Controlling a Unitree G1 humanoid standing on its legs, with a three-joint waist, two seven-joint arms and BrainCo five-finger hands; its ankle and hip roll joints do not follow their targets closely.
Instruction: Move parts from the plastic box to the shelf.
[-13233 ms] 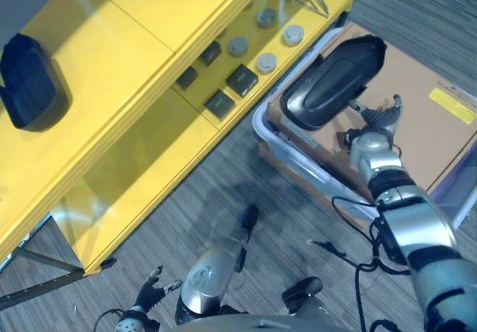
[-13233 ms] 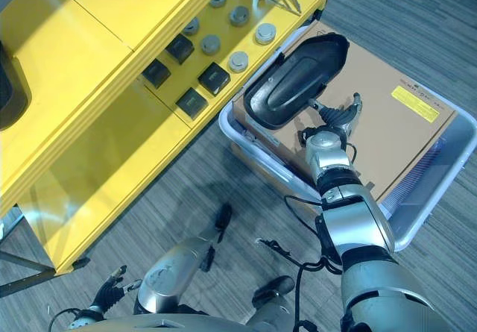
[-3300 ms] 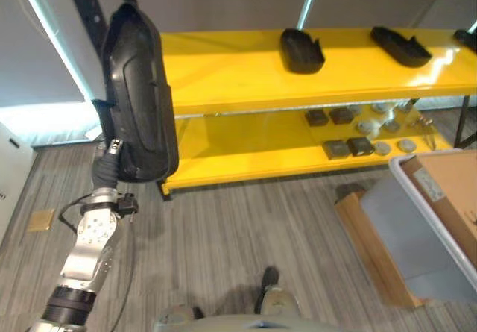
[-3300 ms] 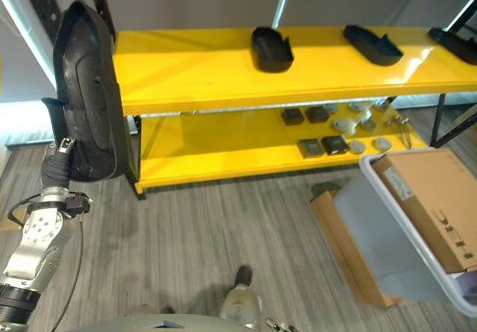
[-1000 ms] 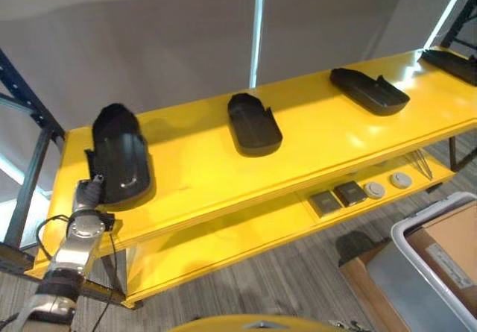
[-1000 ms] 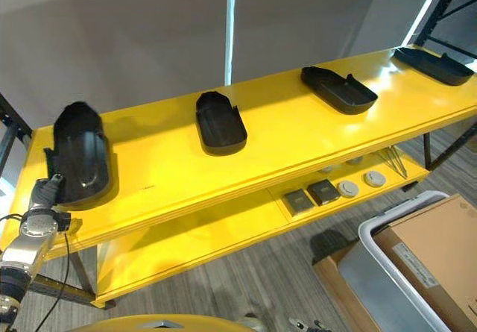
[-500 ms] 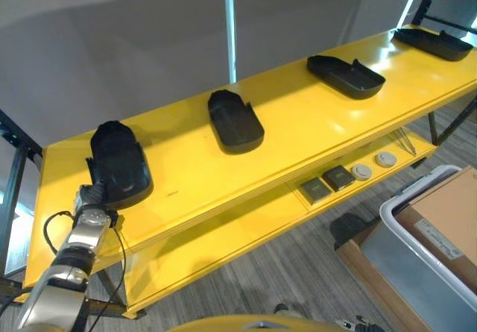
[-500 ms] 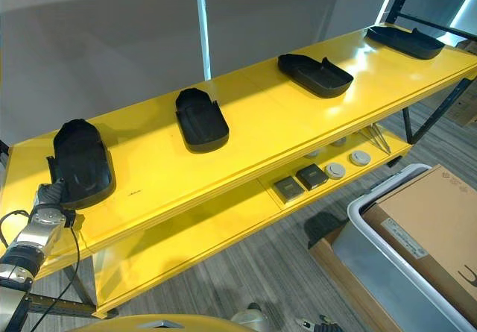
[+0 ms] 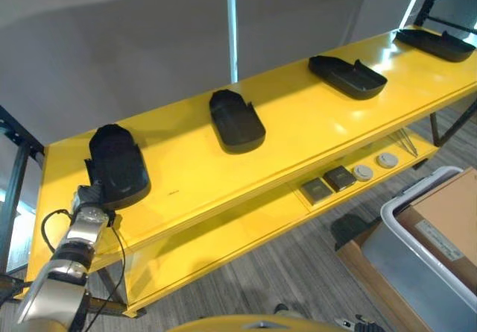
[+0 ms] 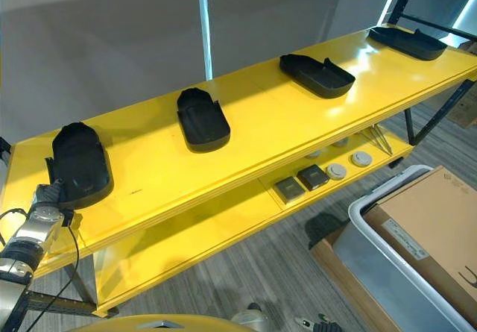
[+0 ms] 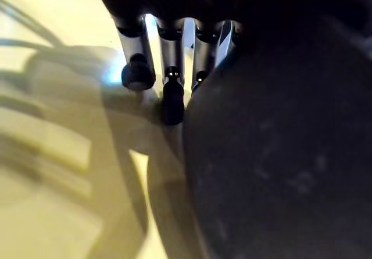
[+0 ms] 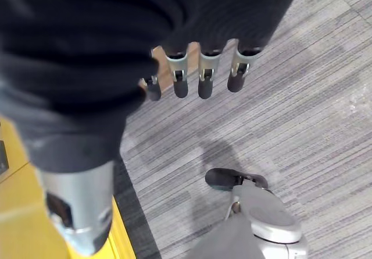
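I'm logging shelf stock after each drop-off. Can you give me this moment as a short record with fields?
top shelf: four black parts in a row
leftmost part: lying flat at the shelf's left end
left hand: at that part's near edge, fingers closed
right hand: hanging over the floor, fingers relaxed, holding nothing
lower shelf: small dark blocks and grey discs
plastic box: holds a cardboard box

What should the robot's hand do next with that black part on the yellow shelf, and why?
Probably let go and draw the left hand back. The black part already lies flat on the top shelf, in line with three others, and the hand sits at its near end.
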